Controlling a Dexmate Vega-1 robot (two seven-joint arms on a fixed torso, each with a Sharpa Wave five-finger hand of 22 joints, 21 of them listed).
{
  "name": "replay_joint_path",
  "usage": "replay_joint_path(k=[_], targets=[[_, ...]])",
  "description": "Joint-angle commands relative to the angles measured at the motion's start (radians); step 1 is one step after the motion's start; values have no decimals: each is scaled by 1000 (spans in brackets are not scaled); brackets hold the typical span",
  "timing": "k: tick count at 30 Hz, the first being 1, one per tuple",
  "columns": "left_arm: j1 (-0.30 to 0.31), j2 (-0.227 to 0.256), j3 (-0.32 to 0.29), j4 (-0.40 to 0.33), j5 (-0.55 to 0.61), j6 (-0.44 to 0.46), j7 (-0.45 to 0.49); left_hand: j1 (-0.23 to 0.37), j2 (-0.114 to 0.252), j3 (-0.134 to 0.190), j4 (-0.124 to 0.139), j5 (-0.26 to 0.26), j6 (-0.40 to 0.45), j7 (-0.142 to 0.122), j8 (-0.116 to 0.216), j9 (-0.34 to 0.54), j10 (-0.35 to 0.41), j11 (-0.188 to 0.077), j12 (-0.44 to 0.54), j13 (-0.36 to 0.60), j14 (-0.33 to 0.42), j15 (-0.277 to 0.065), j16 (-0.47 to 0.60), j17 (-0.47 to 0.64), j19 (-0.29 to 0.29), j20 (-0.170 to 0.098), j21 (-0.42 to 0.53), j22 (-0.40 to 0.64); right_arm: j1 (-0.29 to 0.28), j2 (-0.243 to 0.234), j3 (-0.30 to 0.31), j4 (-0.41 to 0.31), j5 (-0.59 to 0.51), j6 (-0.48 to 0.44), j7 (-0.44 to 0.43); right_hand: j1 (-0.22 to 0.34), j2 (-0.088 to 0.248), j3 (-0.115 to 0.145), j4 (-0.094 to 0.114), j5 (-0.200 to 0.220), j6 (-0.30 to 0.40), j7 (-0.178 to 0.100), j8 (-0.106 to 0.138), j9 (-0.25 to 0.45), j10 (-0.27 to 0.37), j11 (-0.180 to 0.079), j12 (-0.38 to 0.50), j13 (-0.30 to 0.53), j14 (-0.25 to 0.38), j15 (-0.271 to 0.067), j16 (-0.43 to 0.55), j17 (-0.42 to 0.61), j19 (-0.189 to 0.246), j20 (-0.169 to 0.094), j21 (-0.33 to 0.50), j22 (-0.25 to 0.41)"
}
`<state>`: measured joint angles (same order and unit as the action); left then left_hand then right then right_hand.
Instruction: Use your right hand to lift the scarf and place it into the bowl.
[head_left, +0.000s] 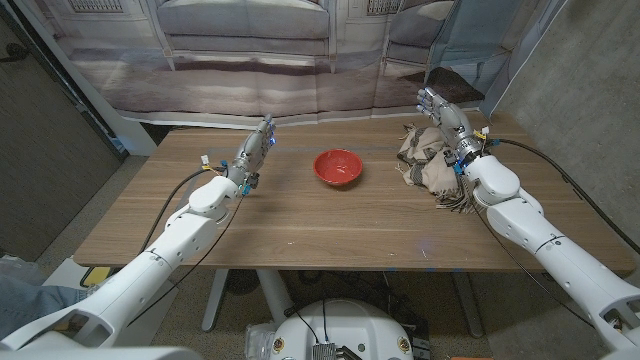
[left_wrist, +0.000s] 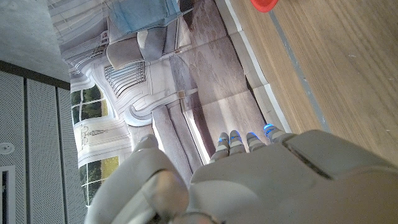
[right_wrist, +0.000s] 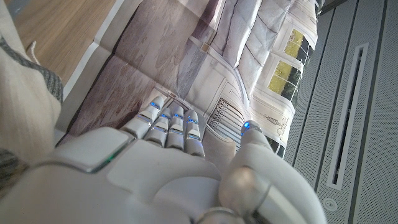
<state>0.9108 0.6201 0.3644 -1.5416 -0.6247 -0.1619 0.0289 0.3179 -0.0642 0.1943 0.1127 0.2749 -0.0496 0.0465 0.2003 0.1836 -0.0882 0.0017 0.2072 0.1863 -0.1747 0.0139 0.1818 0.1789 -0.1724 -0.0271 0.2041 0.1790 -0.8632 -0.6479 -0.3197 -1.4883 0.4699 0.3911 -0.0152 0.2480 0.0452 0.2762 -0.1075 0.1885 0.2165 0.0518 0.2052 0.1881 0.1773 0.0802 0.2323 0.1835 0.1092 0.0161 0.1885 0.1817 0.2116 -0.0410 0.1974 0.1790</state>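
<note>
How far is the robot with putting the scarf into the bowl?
Nothing looks done yet. The scarf lies crumpled on the table, to the right of the red bowl, which looks empty. The right hand is raised above the scarf's far side with fingers extended, holding nothing. The left hand waits to the bowl's left. Gripping, lifting and placing the scarf are all left.

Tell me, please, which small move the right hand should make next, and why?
Probably lower the right hand onto the scarf and close its fingers on the cloth. The hand is open above the scarf's far end, holding nothing, and the scarf lies bunched on the table, beside the red bowl.
</note>
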Motion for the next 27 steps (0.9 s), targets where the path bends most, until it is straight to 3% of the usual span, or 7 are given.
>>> replay_joint_path(k=[1, 27], targets=[[16, 17, -9, -24, 0, 6, 8, 4, 13, -1, 0, 7, 1, 0, 4, 3, 5, 2, 5, 1, -35, 4, 10, 4, -86, 1, -1, 6, -4, -13, 3, -12, -34, -8, -31, 9, -2, 1, -7, 4, 9, -5, 3, 3, 10, 2, 3, 4, 7, -2, 5, 0, 6, 1, 4, 6], [58, 33, -32, -57, -9, -14, 15, 6, 17, -4, -1, 7, 12, -3, 6, 3, 15, 1, 7, 1, -26, 3, 11, 3, -85, 5, 0, 6, -40, -60, 32, -79, -126, -90, -151, 19, 6, 6, -11, 6, 22, -16, 4, 3, 27, -10, 6, 4, 19, -9, 5, 0, 6, -1, 4, 6]])
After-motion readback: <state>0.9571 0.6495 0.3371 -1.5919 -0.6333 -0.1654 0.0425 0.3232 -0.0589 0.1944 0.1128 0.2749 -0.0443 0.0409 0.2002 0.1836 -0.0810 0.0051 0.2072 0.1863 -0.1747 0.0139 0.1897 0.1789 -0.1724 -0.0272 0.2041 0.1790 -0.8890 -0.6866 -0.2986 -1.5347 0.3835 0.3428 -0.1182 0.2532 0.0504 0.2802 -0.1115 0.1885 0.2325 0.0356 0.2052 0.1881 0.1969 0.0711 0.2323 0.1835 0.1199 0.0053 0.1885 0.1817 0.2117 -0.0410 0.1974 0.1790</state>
